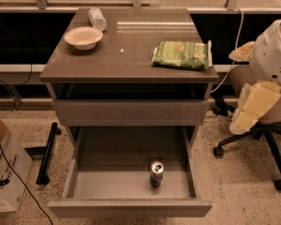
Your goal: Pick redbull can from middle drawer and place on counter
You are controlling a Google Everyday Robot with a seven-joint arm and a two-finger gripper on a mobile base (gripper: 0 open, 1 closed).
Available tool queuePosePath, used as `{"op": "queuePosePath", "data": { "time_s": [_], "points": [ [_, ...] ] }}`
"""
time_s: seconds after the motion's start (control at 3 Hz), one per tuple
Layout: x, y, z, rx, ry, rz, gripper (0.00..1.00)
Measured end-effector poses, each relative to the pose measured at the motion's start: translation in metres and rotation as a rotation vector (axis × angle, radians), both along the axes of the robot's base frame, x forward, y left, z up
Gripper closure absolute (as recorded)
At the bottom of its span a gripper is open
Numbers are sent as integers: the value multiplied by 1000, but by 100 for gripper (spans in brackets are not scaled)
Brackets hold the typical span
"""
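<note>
The redbull can (156,173) stands upright on the grey floor of the open middle drawer (107,184), right of centre and near the drawer's front. The drawer is pulled far out below a closed drawer front. The counter (126,55) is the brown-grey top of the cabinet above. My arm is at the right edge of the view, a white joint with the cream-coloured gripper (250,109) hanging below it. The gripper is to the right of the cabinet, about level with the closed drawer front, well above and right of the can. It holds nothing that I can see.
On the counter are a white bowl (83,36) at the back left, a clear plastic bottle (97,18) behind it and a green chip bag (181,55) on the right. An office chair (267,139) stands right of the cabinet. A cardboard box (2,172) and a black bar (47,151) are on the floor at the left.
</note>
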State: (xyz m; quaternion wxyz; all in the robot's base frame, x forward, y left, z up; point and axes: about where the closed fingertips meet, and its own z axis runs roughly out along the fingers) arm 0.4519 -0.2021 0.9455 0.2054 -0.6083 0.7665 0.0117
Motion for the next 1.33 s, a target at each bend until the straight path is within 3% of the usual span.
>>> {"op": "queuePosePath", "data": {
  "time_s": [0.67, 1.0, 1.33],
  "points": [
    [18, 3, -54, 210, -5, 16, 0],
    [21, 1, -80, 256, 12, 18, 0],
    [26, -7, -118, 273, 60, 18, 0]
  ]
}}
